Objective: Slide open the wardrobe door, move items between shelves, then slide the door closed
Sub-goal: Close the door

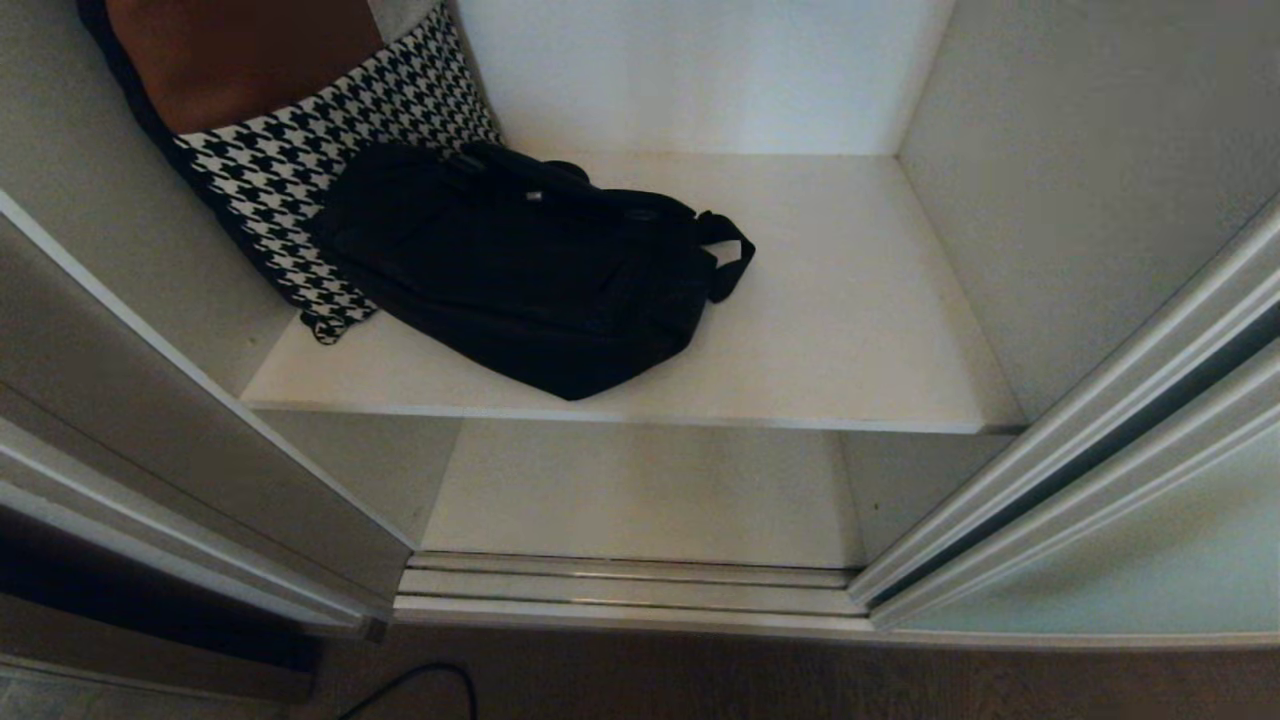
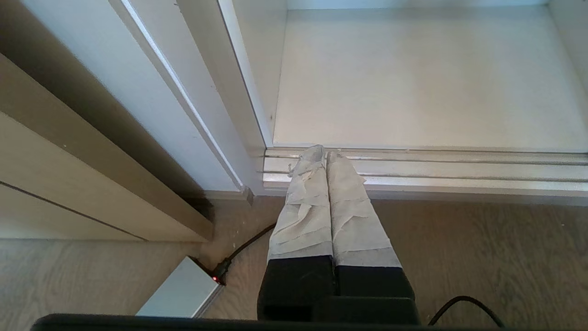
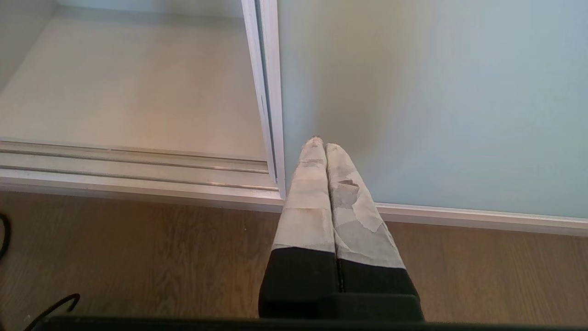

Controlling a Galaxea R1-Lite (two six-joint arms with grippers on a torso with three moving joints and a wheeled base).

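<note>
The sliding wardrobe door (image 1: 1120, 560), pale green frosted glass in a cream frame, stands slid to the right, so the wardrobe is open. On the upper of the shelves (image 1: 860, 320) lie a black bag (image 1: 520, 270) and a houndstooth cushion (image 1: 300, 180) leaning in the left corner. The lower shelf (image 1: 640, 490) is bare. Neither arm shows in the head view. My left gripper (image 2: 325, 154) hangs shut and empty above the floor track (image 2: 436, 170). My right gripper (image 3: 321, 145) is shut and empty in front of the glass door (image 3: 436, 101).
The upper part of the houndstooth cushion is brown. A wooden door frame (image 2: 92, 174) stands left of the wardrobe. On the wood floor (image 2: 482, 257) lie a small grey box (image 2: 179, 294) with a red light and black cables (image 2: 248, 243).
</note>
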